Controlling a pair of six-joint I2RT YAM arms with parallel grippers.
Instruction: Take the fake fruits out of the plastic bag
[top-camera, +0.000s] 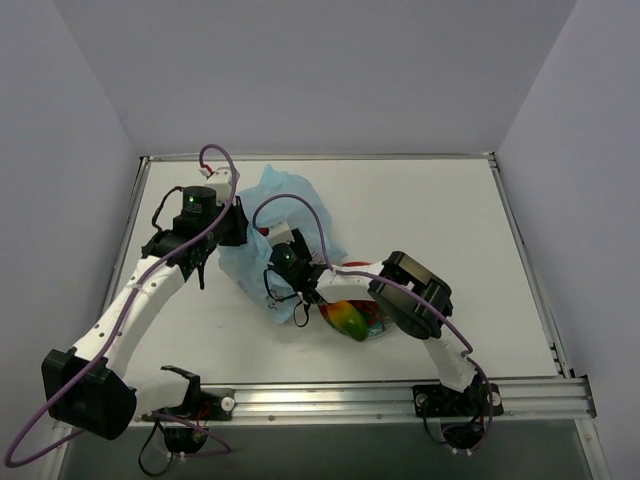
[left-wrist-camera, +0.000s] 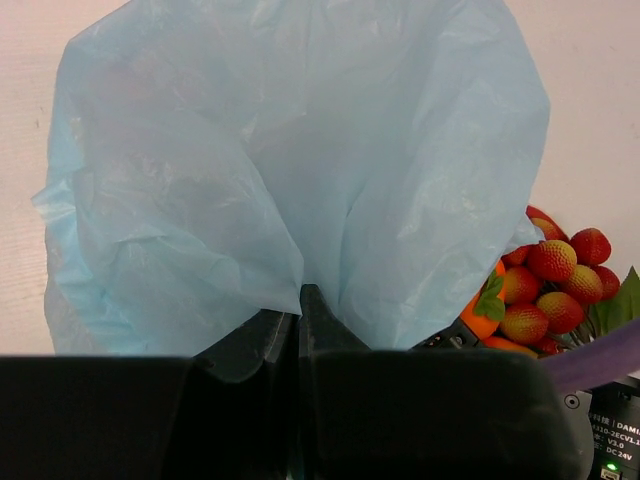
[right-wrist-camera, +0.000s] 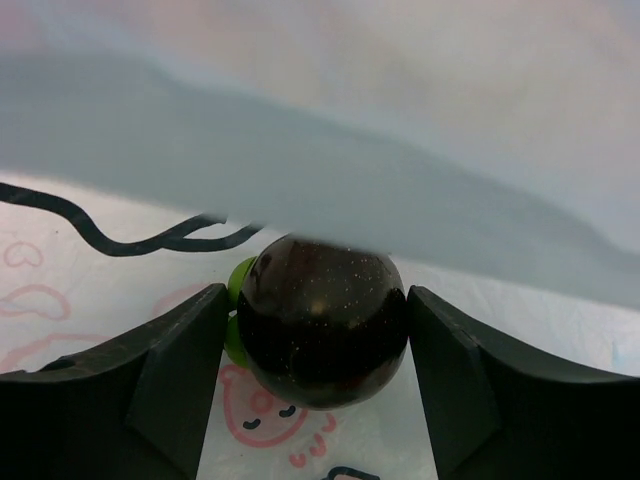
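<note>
Slippage of the dark purple ball (right-wrist-camera: 322, 340) is the first danger I see. The right gripper (right-wrist-camera: 315, 298) has its jaws pressed on both sides of this ball, only as narrow as the ball allows. It holds the ball over printed film, as it seems inside the plastic bag (top-camera: 285, 205), which lies left of the middle of the table (top-camera: 430, 220). The ball is round and glossy and the pads touch it only on small places. A fast lift or a turn of the wrist could therefore let it roll out and drop back into the bag. A fold of blue film hangs just above the ball on its far side, and if the ball is drawn out against this fold, the film may catch it or be dragged along. The left gripper (left-wrist-camera: 300, 300) is closed tight on a pinch of the bag at its left side and holds the film up like a tent. This film is thin, so a strong pull may tear it or let it slide from the jaws, and then it would sink onto the right arm. The berries (left-wrist-camera: 555, 290), the orange fruit (left-wrist-camera: 482, 312) and the mango (top-camera: 347, 318) lie outside, just near and right of the bag, where a dragged bag could push them away.
</note>
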